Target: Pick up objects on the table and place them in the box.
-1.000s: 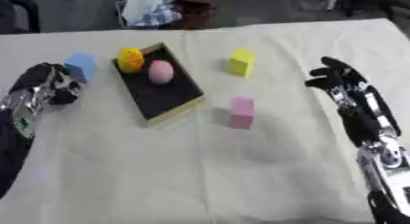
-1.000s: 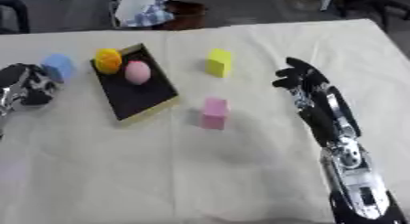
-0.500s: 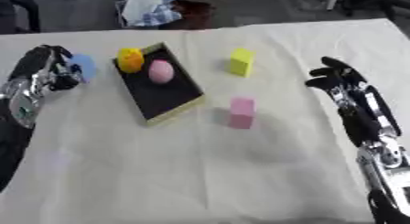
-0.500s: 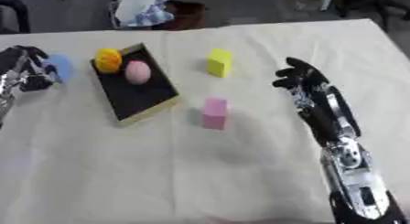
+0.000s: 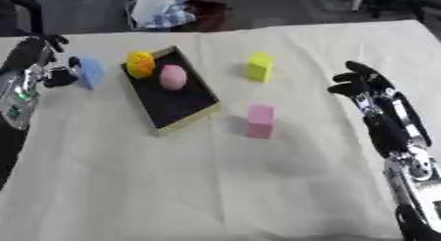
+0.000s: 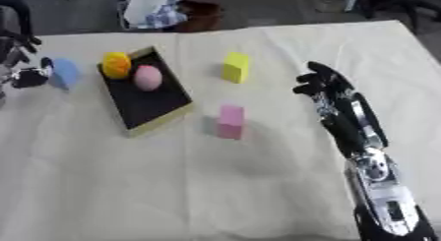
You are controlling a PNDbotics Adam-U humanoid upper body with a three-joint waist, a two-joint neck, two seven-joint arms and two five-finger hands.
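We count one shallow black box with a pale rim point(image 5: 187, 119), one orange rounded object point(image 5: 140, 64), one pink egg-shaped object point(image 5: 173, 76), one yellow block point(image 5: 259, 67), one pink block point(image 5: 260, 120) and one blue object point(image 5: 90, 73).

A cream cloth-covered surface point(image 5: 215, 186) fills most of both views, faintly creased and evenly lit. Beyond its far edge lies a dark grey floor point(image 5: 258, 6), where a crumpled white-and-blue bundle point(image 5: 159, 9) sits beside a dark brown object point(image 6: 196, 14).
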